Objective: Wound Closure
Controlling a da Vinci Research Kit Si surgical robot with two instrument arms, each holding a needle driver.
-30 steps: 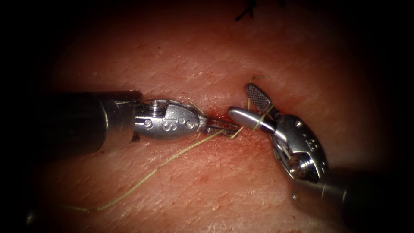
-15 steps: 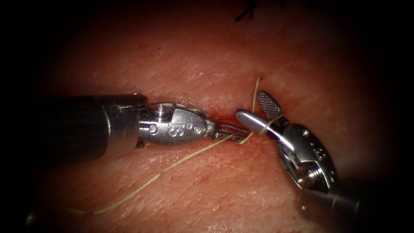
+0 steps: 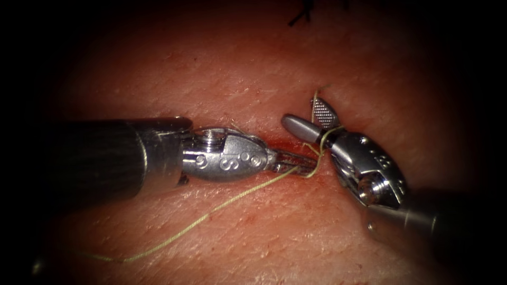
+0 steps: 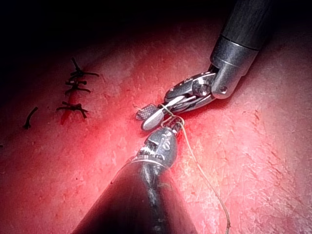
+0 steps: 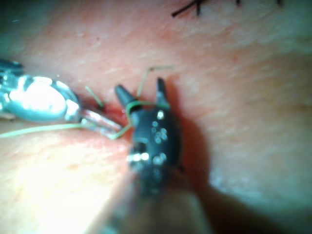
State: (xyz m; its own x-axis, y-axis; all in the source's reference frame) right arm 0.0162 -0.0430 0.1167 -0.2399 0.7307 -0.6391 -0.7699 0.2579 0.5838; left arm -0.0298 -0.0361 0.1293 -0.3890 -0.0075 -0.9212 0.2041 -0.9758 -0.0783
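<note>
A: What lies nearest the endoscope?

B: A yellow-green thread (image 3: 211, 214) trails across the tissue (image 3: 253, 68) from the lower left, rising toward the cut (image 3: 274, 141).

A: And the left hand?

B: The left hand (image 3: 296, 162) comes in from the left, lying along the cut. Its slim jaws are pressed together at the cut's edge, pinching the thread where the strand arrives. The left wrist view shows its body (image 4: 158, 146) just beside the other tool, the thread (image 4: 204, 180) running back past it.

A: The right hand?

B: The right hand (image 3: 309, 119) enters from the lower right, jaws spread apart, one smooth, one showing its ridged face. A loop of thread wraps around both jaws near their base, and a short free end stands up just beyond them. The jaws clamp nothing. The right wrist view shows the same loop (image 5: 141, 104) across the dark spread jaws (image 5: 139, 92).

A: The needle?

B: I can't make one out.

A: Farther back?

B: Dark cut ends of thread (image 3: 300, 13) sit on the tissue well beyond both tools; in the left wrist view they appear as a small cluster (image 4: 75, 92).
</note>
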